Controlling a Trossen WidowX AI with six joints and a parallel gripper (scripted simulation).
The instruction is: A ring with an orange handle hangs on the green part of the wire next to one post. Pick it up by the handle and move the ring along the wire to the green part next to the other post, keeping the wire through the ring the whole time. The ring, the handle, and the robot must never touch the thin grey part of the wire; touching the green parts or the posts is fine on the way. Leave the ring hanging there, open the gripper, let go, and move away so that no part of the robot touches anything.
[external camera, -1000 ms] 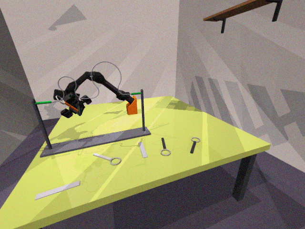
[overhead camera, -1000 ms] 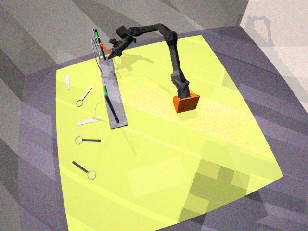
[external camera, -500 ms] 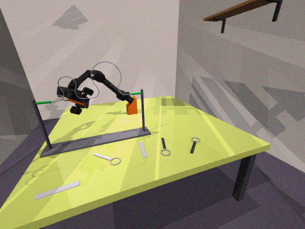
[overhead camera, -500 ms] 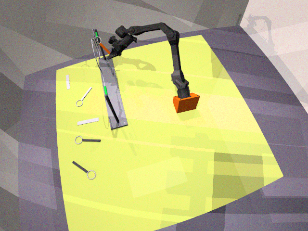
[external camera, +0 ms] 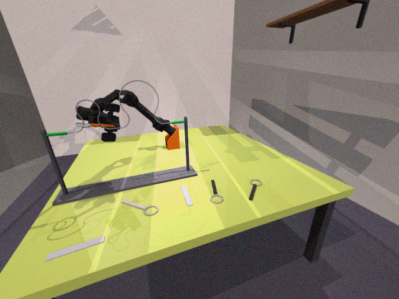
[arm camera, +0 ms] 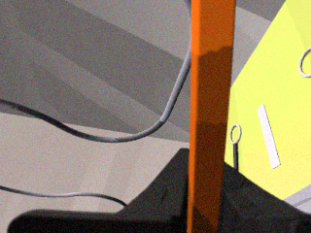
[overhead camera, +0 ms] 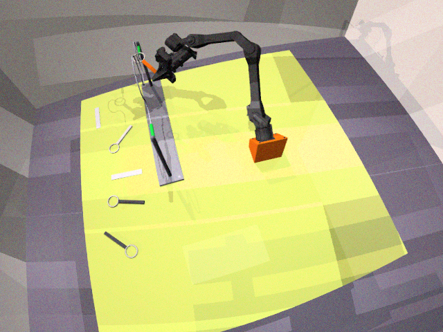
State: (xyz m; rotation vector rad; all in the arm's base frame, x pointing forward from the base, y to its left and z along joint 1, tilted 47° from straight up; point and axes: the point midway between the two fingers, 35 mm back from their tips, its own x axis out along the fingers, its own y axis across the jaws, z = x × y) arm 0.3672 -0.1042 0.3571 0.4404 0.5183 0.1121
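Gripper (overhead camera: 154, 78) (external camera: 116, 123) (arm camera: 192, 156), mine: nearly closed, clamped on one orange handle (overhead camera: 148, 66) (external camera: 100, 125) (arm camera: 209, 97). Beyond my fingertips: its ring (overhead camera: 144, 57) (external camera: 76, 124), at the grey wire (overhead camera: 149, 112) (external camera: 137, 80) (arm camera: 112, 141) near the nearer green part (overhead camera: 138, 49) (external camera: 57, 133); contact unclear. Farther from me: other green part (overhead camera: 151, 129) (external camera: 177, 122), beside its post (overhead camera: 161, 157) (external camera: 186, 144).

Two black-handled rings (overhead camera: 131, 201) (external camera: 216, 199) and a white-handled ring (overhead camera: 114, 147) (external camera: 150, 210) lie on the table, with two white strips (overhead camera: 127, 174) (overhead camera: 97, 117) (external camera: 186, 195) (external camera: 75, 248) (arm camera: 268, 137); a brown shelf (external camera: 309, 14) juts out above the table!
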